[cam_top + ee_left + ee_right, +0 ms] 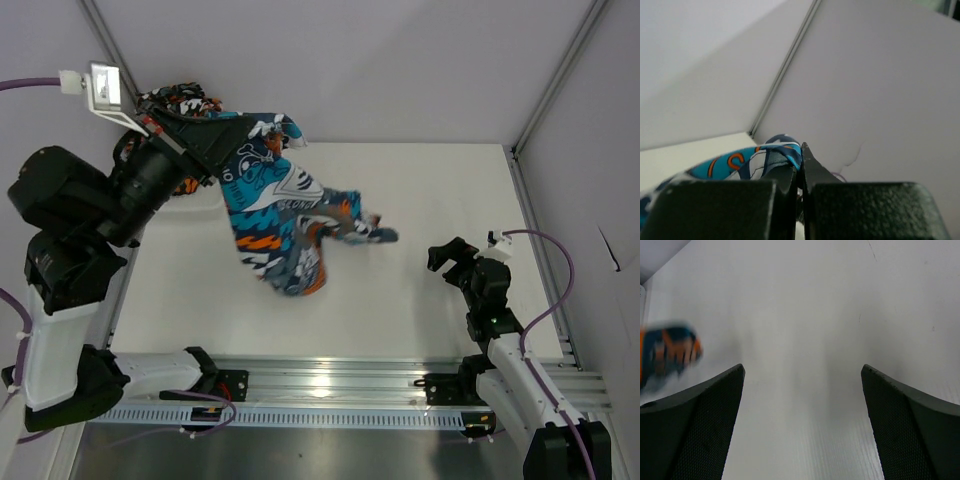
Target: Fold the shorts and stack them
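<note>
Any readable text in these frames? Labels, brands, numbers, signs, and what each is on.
Teal patchwork shorts: white lettering in the print, too small and blurred to read.
Nothing else: no other word, label, brand, number or sign shows in any of the three views.

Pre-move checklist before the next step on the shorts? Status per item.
1. Left tool clamped on teal shorts: ok.
2. Right tool open and empty: ok.
3. Right tool apart from the cloth: ok.
4. Teal shorts lying flat for a fold: not ok, one end lifted, rest bunched on the table.
5. Camouflage shorts laid out: cannot tell, mostly hidden behind the left arm.
</note>
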Controlling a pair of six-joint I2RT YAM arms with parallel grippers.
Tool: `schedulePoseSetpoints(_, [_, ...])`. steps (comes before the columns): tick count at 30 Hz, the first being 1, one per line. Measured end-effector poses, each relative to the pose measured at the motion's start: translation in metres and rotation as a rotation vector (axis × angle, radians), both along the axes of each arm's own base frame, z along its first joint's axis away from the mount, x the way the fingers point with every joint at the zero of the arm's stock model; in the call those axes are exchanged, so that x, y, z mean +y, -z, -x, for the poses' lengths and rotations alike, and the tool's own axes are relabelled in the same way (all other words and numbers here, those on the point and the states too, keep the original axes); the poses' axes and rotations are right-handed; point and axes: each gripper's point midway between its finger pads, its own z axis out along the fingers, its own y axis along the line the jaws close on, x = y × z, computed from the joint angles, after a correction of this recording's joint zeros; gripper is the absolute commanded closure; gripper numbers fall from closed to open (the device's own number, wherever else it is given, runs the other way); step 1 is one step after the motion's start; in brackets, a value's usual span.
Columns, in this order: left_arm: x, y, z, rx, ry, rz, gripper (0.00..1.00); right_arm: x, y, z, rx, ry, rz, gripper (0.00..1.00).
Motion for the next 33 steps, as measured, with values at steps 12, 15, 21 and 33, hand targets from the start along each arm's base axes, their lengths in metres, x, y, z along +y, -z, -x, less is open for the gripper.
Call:
schedulePoseSetpoints(12, [-0.046, -0.023, -0.059, 0.024, 0.073, 0.005, 1.0, 0.0, 0.002, 0.0, 0.008, 0.0, 0.001, 0.0])
schedulePoseSetpoints(15, [-0.058, 0.033, -0.116, 0.154, 0.049, -0.059, 1.0, 0.0, 0.002, 0.0, 0.008, 0.0, 0.001, 0.01])
schedulePoseSetpoints(21, [-0.085, 0.207, -0.217, 0.505, -0.004, -0.232, 0.99, 0.0, 0.005, -0.001, 0.016, -0.001, 0.002, 0.01])
schedulePoseSetpoints(33, [-0.048, 0.247, -0.245, 0.627, -0.197, -0.413, 0.01, 0.022, 0.008, -0.002, 0.021, -0.115, -0.022, 0.01])
